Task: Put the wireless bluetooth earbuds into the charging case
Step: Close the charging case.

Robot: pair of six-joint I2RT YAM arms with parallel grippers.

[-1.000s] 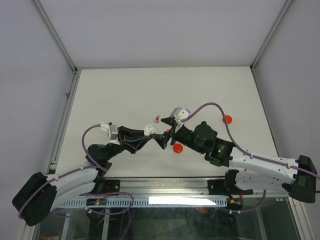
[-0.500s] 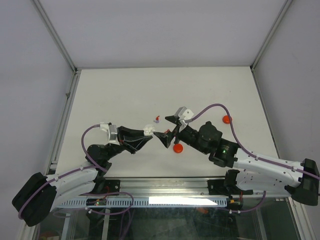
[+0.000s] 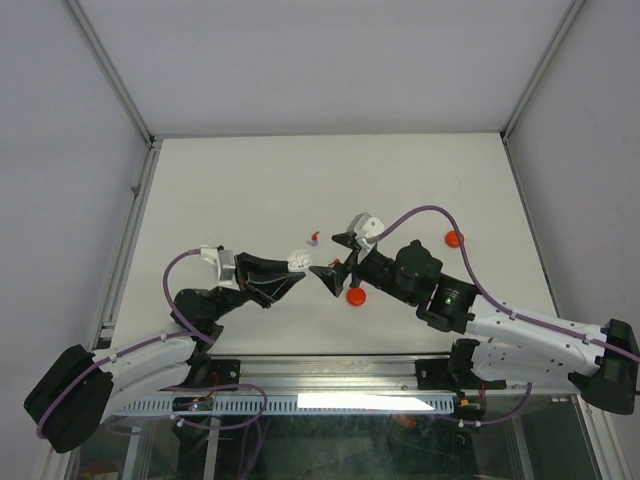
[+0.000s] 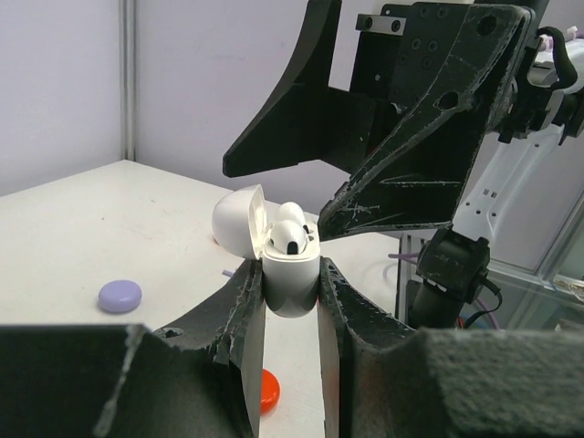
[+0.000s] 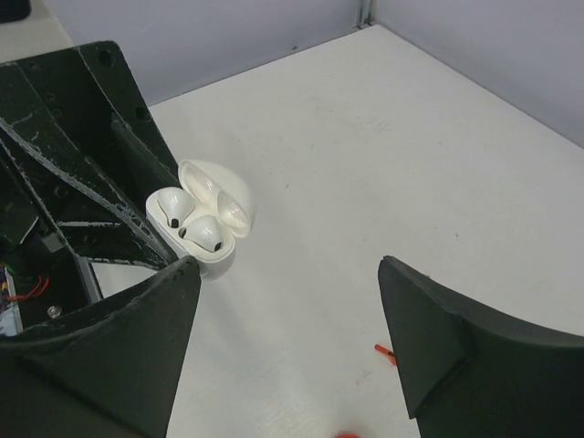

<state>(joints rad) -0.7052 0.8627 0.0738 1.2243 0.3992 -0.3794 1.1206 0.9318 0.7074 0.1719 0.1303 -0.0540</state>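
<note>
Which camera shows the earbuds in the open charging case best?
The right wrist view: it looks down into the open charging case, showing both white earbuds side by side. The left wrist view sees it side-on in the left pincer, buds mostly hidden. The top view shows only a white speck.

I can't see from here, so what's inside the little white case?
Two white earbuds sit side by side in the open charging case, whose lid is flipped back. Their stems are hidden down inside the case.
</note>
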